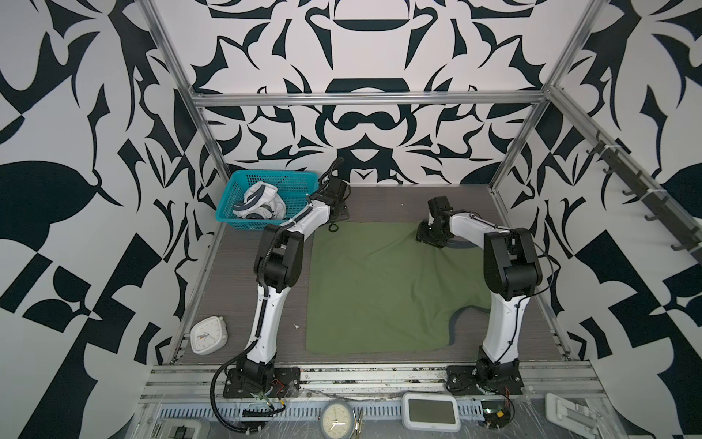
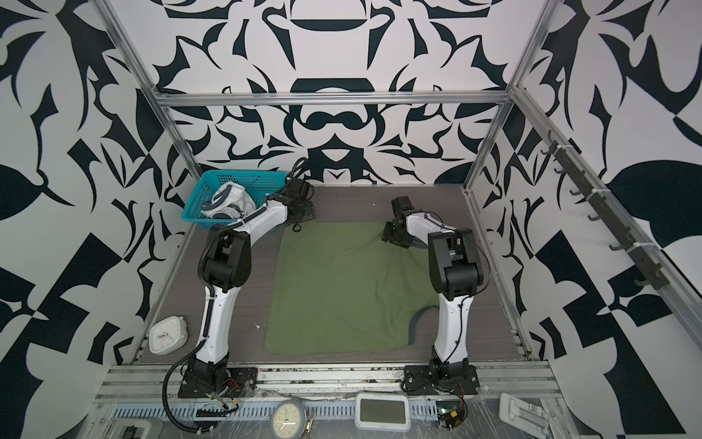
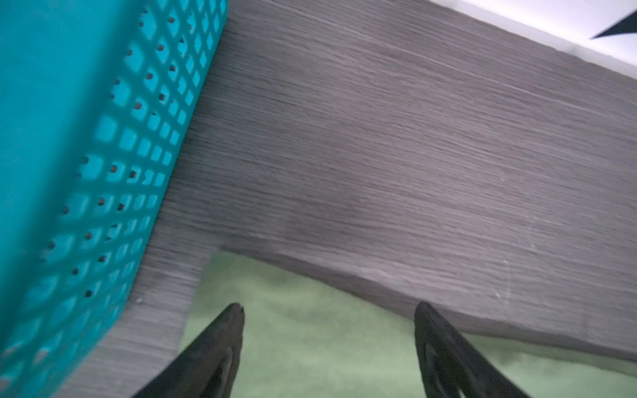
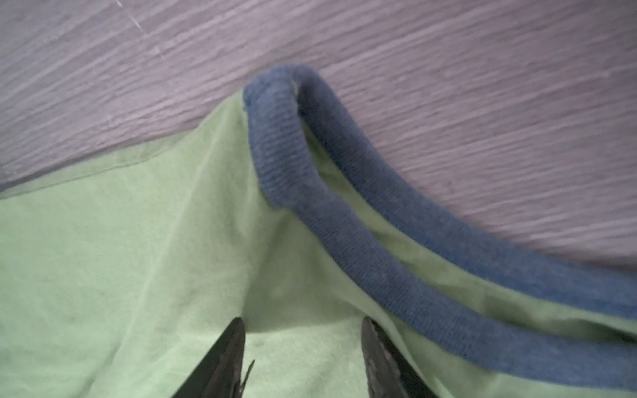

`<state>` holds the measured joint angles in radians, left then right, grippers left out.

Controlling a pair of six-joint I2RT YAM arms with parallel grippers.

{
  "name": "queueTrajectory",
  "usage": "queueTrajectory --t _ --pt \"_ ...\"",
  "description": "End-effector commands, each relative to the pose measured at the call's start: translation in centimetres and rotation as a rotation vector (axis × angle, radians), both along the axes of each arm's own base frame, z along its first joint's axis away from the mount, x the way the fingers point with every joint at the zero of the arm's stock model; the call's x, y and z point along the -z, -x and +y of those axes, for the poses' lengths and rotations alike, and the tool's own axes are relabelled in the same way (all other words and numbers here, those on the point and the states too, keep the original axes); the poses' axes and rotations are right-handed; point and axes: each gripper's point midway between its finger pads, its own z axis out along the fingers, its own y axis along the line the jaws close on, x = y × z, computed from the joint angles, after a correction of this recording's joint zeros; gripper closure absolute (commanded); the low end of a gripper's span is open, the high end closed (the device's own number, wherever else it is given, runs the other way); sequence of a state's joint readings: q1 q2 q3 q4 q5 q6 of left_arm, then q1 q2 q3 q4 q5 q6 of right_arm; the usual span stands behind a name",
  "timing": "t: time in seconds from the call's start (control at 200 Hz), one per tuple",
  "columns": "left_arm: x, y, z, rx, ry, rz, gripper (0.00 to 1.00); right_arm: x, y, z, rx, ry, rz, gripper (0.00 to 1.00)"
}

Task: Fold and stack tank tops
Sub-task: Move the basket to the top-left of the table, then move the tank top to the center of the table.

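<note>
Olive green tank top (image 1: 380, 285) spread flat across the middle of the table (image 1: 235, 273). White tank top (image 1: 262, 203) crumpled inside the teal basket (image 1: 243, 224) at the far left corner. Left gripper (image 3: 329, 310) released, jaws wide above the green shirt's far left corner. Right gripper (image 4: 303, 324) parted over the far right corner beside the blue trim (image 4: 344, 224), nothing clamped.

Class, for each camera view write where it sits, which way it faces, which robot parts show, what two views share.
Top view: high over the near edge, facing down at grey wood-grain table; left arm, right arm show.
Top view: alongside, same table, same arms.
Left wrist: faces teal plastic mesh basket; left fingers show.
Right wrist: faces olive green cloth tank top; right fingers show.
All share tank top.
</note>
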<state>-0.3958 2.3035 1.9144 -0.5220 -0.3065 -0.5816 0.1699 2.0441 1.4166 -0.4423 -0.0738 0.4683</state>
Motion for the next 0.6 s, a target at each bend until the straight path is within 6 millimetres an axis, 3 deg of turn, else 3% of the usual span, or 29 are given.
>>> queueTrajectory --t 0.0,0.21,0.435,0.595 --pt "0.0 -0.7 2.3 -0.037 -0.044 0.011 0.19 0.9 1.0 -0.5 0.003 0.020 0.037 0.43" --pt "-1.7 -0.9 3.7 -0.062 -0.099 -0.001 0.19 0.0 0.3 -0.9 0.004 0.050 0.026 0.43" --pt "-6.5 3.9 -1.1 0.046 -0.051 -0.087 0.17 -4.3 0.9 -0.8 -0.018 0.053 -0.026 0.37" --pt "-4.7 6.8 -2.9 0.071 0.047 -0.038 0.19 -5.6 2.5 -0.5 -0.032 0.052 -0.033 0.34"
